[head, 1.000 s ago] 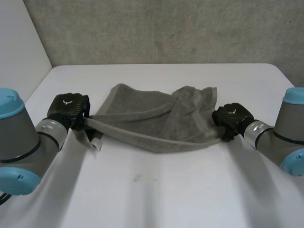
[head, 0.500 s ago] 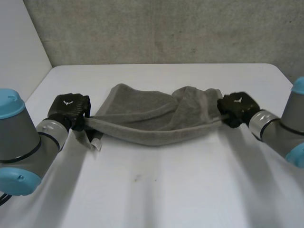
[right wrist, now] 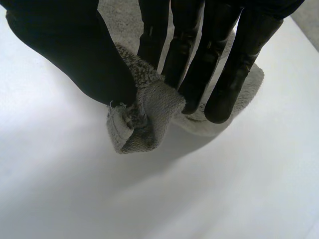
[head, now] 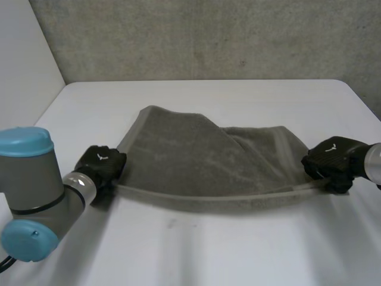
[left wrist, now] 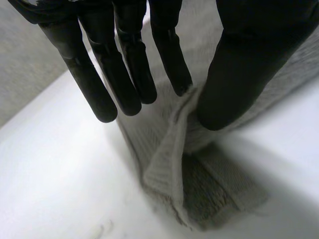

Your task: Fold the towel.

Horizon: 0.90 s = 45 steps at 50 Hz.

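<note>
1 towel (head: pixel 190 149), 2 hands (head: pixel 102 164) (head: pixel 333 158), 1 table (head: pixel 208 250).

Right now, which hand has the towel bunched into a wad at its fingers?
The right hand: the towel is wadded between its thumb and fingers. The left hand pinches a flatter hem, the corner hanging loose beyond its fingertips.
</note>
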Each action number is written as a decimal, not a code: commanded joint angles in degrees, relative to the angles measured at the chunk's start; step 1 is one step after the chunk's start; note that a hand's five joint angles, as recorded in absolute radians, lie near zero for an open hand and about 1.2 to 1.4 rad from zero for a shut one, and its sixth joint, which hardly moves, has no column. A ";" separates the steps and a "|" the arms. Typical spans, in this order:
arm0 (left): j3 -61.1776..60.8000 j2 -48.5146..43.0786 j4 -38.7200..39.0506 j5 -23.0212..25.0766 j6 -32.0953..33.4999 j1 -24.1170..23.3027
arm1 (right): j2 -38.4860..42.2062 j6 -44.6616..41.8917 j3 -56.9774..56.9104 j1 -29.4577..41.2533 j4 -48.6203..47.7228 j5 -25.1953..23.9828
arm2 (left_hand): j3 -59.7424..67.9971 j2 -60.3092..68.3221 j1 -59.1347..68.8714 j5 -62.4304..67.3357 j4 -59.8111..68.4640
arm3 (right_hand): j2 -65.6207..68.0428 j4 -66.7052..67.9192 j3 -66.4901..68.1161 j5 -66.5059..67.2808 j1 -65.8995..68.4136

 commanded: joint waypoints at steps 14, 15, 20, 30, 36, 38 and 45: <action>1.41 -1.76 -0.75 -0.69 5.13 0.10 | 2.77 -2.43 6.16 -4.19 -2.99 2.07 | 30.49 30.51 30.65 30.53 30.55 | 12.94 11.67 12.53 15.25 25.90; 2.72 -2.02 -0.75 -0.69 7.41 0.36 | 3.30 -2.35 4.33 -3.66 -3.52 2.94 | 30.49 30.51 30.65 30.53 30.55 | 12.94 11.67 12.53 15.25 25.90; 9.64 -2.73 -0.05 -0.61 14.36 0.80 | 5.93 -1.39 -4.18 0.81 -6.58 5.58 | 30.49 30.51 30.65 30.53 30.55 | 12.94 11.67 12.53 15.25 25.90; 38.45 -3.87 7.93 -1.13 14.39 0.01 | 8.15 9.49 -25.82 6.71 -32.80 11.56 | 30.49 30.51 30.65 30.53 30.55 | 12.94 11.67 12.53 15.25 25.90; 47.99 -2.73 17.16 -0.96 4.04 0.10 | 1.04 21.70 -21.99 6.54 -61.74 12.09 | 30.49 30.51 30.65 30.53 30.55 | 12.94 11.67 12.53 15.25 25.90; 47.91 -2.47 18.40 -1.04 0.53 0.36 | -0.20 23.82 -20.49 6.54 -62.84 11.66 | 30.49 30.51 30.65 30.53 30.55 | 12.94 11.67 12.53 15.25 25.90; 40.17 -0.70 16.39 0.10 -9.79 1.68 | 0.85 24.45 -17.23 6.19 -51.51 6.47 | 30.49 30.51 30.65 30.53 30.55 | 12.94 11.67 12.53 15.25 25.90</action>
